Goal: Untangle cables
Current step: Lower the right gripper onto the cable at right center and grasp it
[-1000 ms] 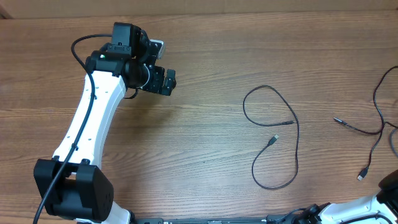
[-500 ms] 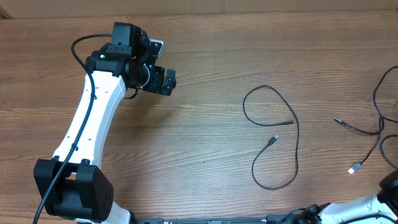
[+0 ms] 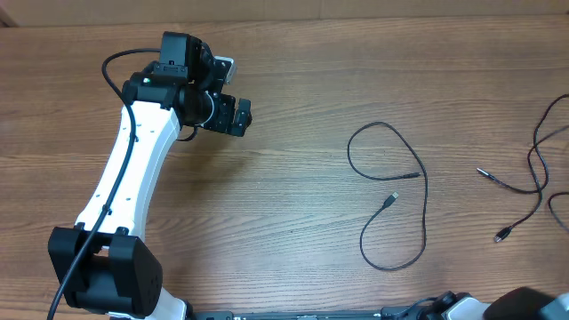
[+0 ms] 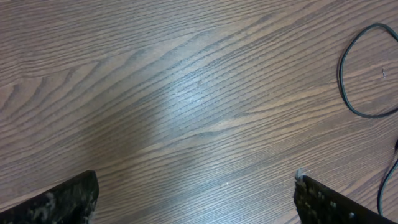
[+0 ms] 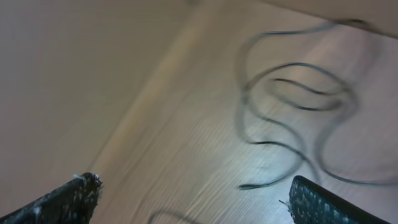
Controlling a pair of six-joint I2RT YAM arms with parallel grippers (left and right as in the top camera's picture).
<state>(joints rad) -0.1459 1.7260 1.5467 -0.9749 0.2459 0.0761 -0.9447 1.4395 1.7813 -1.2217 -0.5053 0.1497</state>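
- Evidently the looped cable (image 3: 427, 209) lies by itself in the middle of the table (image 3: 284, 240). It forms one loose curl with its plug tips near its own middle and touches no other cord, so it is probably already freed.
- Right of the looped cable and well apart from it, the other strands (image 3: 539, 188) snake across one another. I cannot tell whether they are one cord or two. That crossing looks like the work left.
- The left gripper (image 3: 233, 116) hangs far left of the looped cable, its fingers spread wide with nothing between them. I judge it is parked there to keep clear of the cord.
- The right gripper (image 5: 189, 199) is rising quickly over the strands to the right of the looped cable, fingers spread and empty. Its view is blurred.
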